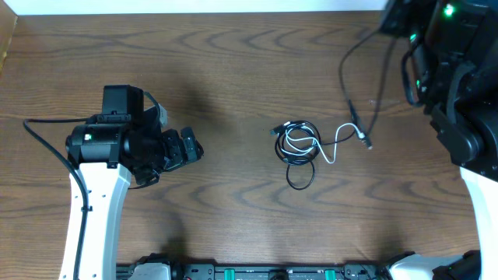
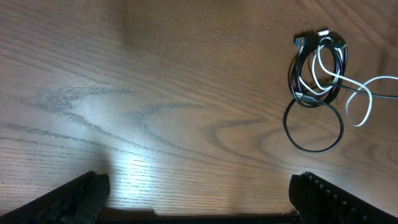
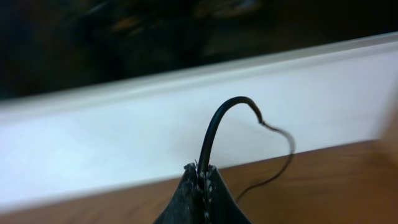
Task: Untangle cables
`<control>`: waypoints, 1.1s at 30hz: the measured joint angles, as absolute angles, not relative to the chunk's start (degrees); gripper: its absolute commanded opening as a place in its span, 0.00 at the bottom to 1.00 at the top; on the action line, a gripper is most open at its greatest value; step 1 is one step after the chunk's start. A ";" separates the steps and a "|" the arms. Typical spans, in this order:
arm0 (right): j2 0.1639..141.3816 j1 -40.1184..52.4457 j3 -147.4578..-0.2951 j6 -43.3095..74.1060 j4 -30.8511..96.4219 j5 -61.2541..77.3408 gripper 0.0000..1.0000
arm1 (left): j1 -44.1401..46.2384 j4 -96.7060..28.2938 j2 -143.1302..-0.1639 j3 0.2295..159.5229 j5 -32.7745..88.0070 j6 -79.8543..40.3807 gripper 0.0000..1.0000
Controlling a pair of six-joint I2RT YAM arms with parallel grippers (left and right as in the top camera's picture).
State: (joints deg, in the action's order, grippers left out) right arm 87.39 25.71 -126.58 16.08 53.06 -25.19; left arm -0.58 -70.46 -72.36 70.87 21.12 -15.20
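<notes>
Mid-table — cables (image 1: pixel 299 146) | left end effector (image 1: pixel 193 148) released, apart | right end effector (image 3: pixel 202 180) clenched on black cable (image 3: pixel 211 137)

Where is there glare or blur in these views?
Left wrist: glare on the table low in frame, cables sharp. Right wrist: black cable sharp at the right gripper, blurring farther out, background dark and unfocused. Overhead: even light, soft shadows.

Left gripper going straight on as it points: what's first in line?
Bare table ahead of the open left gripper. The tangled cables lie farther on, slightly right of its line, so it would stay clear of them; depth is unclear.
</notes>
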 measured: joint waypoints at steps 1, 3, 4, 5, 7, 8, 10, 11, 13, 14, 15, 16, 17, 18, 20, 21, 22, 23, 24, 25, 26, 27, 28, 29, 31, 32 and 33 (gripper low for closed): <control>87.53 25.76 -126.58 16.16 53.60 -21.54 0.01 | -0.58 -70.46 -72.36 70.87 21.12 -15.22 0.98; 88.03 25.76 -126.58 16.88 54.78 -14.22 0.01 | -0.58 -70.46 -72.36 70.87 21.10 -15.20 0.98; 88.44 25.76 -126.58 17.37 55.40 -10.81 0.01 | -0.58 -70.46 -72.36 70.87 21.12 -15.20 0.98; 88.90 25.76 -126.58 17.58 55.99 -7.46 0.01 | -0.58 -70.48 -72.36 70.87 21.12 -15.22 0.98; 90.52 25.87 -126.58 18.02 57.60 -1.30 0.02 | -0.58 -70.48 -72.36 70.87 21.12 -15.22 0.98; 91.39 25.91 -126.58 18.20 58.67 0.67 0.01 | -0.58 -70.46 -72.36 70.87 21.12 -15.22 0.98; 93.69 25.98 -126.58 18.61 61.23 2.85 0.01 | -0.58 -70.48 -72.36 70.87 21.12 -15.20 0.98; 94.59 25.96 -126.58 18.87 62.48 2.68 0.02 | -0.58 -70.65 -72.36 70.87 21.12 -15.22 0.98; 96.75 25.80 -126.56 20.47 66.22 -0.47 0.02 | -0.58 -72.10 -72.36 70.87 21.10 -15.20 0.98; 97.45 25.63 -126.54 21.23 67.53 -2.46 0.01 | -0.58 -72.31 -72.36 70.87 21.12 -15.22 0.98; 98.21 25.39 -126.52 22.50 69.30 -5.32 0.01 | -0.58 -72.16 -72.34 70.87 21.08 -15.20 0.98; 98.83 24.99 -126.48 23.90 71.02 -8.38 0.01 | -0.58 -72.16 -72.36 70.87 20.99 -15.22 0.98; 99.37 24.38 -126.41 25.61 72.79 -12.03 0.02 | -0.58 -72.16 -72.38 70.87 20.69 -15.22 0.98; 99.81 23.55 -126.34 27.22 74.39 -15.70 0.02 | -0.58 -72.18 -72.38 70.87 20.38 -15.22 0.98; 100.42 21.89 -126.34 29.61 76.53 -21.52 0.02 | -0.58 -72.29 -72.38 70.87 19.53 -15.25 0.98; 100.71 20.88 -126.34 30.50 77.30 -23.92 0.01 | -0.58 -72.36 -72.38 70.87 19.20 -15.22 0.98; 101.01 19.55 -126.34 31.42 78.24 -26.15 0.02 | -0.58 -72.58 -72.38 70.87 18.96 -15.22 0.98; 101.30 18.70 -126.34 31.90 78.76 -27.14 0.02 | -0.58 -72.73 -72.38 70.87 18.87 -15.22 0.98; 101.65 17.61 -126.34 32.49 79.46 -27.79 0.03 | -0.58 -72.86 -72.38 70.87 18.72 -15.22 0.98; 101.95 16.84 -126.34 32.91 80.01 -28.01 0.05 | -0.58 -73.01 -72.38 70.87 18.70 -15.22 0.98; 102.37 16.12 -126.34 33.19 80.58 -27.83 0.06 | -0.58 -73.25 -72.38 70.87 18.76 -15.22 0.98; 102.83 15.53 -126.34 33.50 81.30 -27.40 0.07 | -0.58 -73.47 -72.38 70.87 18.90 -15.22 0.98; 103.33 15.20 -126.34 33.69 81.84 -26.72 0.06 | -0.58 -73.49 -72.38 70.87 19.20 -15.22 0.98; 103.85 15.03 -126.34 33.80 82.28 -26.15 0.06 | -0.58 -73.47 -72.38 70.85 19.49 -15.22 0.98; 105.16 15.00 -126.34 34.00 82.96 -24.99 0.15 | -0.58 -73.45 -72.38 70.74 19.94 -15.22 0.98; 105.73 15.03 -126.34 34.33 83.05 -24.51 0.30 | -0.58 -73.47 -72.38 70.59 20.21 -15.22 0.98; 106.37 15.03 -126.34 34.46 83.13 -23.92 0.51 | -0.58 -73.47 -72.38 70.37 20.43 -15.22 0.98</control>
